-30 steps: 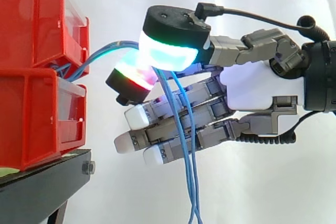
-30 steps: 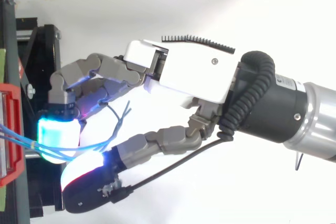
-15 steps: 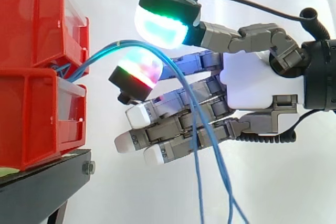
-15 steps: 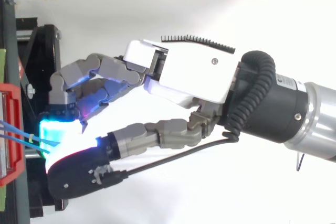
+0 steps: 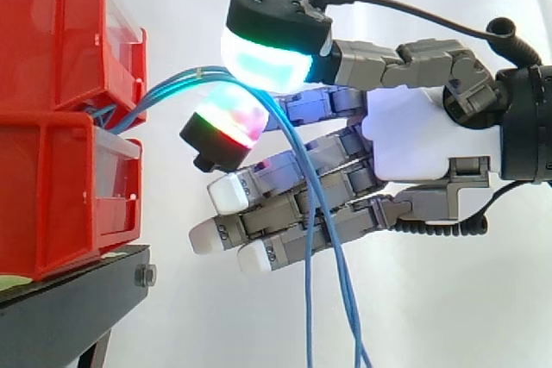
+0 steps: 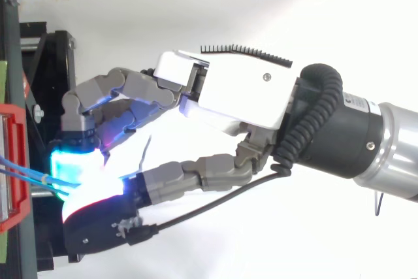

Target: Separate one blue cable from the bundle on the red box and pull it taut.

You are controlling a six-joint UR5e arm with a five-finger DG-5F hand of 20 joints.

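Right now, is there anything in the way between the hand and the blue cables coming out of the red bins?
No, nothing visible. The blue cables arc from the red bins straight to the hand and hang down across it.

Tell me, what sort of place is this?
Most likely a robotics lab test bench: a robot hand reaches toward red bins stacked on a black stand, thin blue cables trail from them, and a white curtain screens the background.
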